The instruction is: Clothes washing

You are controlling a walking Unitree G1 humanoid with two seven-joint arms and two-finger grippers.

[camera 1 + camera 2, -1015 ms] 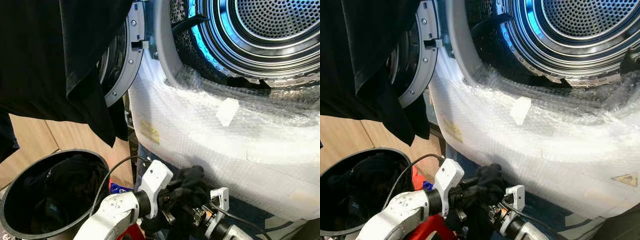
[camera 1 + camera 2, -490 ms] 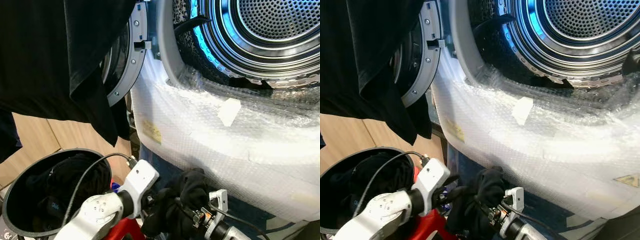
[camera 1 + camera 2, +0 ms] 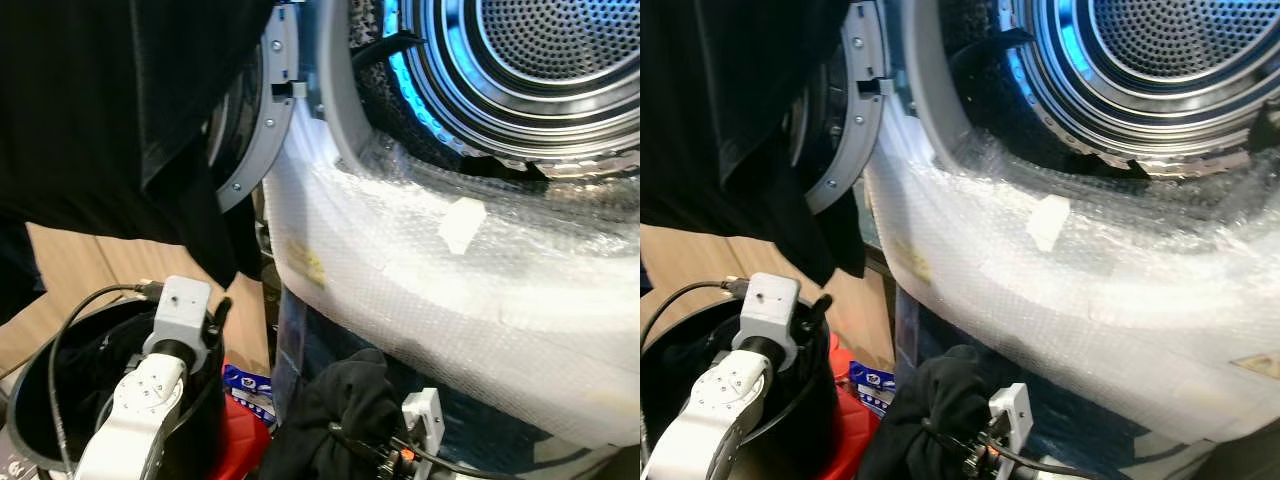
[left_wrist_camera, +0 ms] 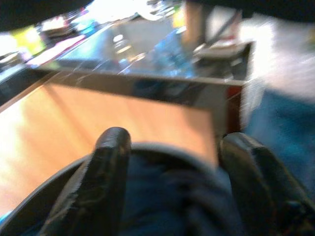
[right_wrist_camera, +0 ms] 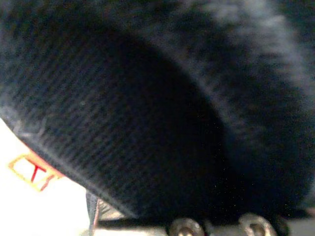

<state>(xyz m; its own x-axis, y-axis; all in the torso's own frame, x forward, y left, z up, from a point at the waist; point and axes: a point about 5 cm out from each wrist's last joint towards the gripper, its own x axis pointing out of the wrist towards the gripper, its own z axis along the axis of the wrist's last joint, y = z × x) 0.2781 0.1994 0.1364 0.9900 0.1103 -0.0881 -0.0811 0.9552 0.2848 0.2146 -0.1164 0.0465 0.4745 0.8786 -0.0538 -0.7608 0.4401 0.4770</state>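
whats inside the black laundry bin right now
Dark clothes lie bunched inside the black bin, and the open left gripper hangs over them. The left arm and the bin's wall hide what lies deeper.

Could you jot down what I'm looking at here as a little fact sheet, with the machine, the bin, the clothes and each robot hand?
Machine: front-loading washer, steel drum open, front wrapped in bubble wrap
Bin: round black laundry basket, dark clothes inside
Left gripper: open, over the basket rim
Right gripper: low by the washer front, bunched black garment on it
Hanging: large black cloth beside the door ring
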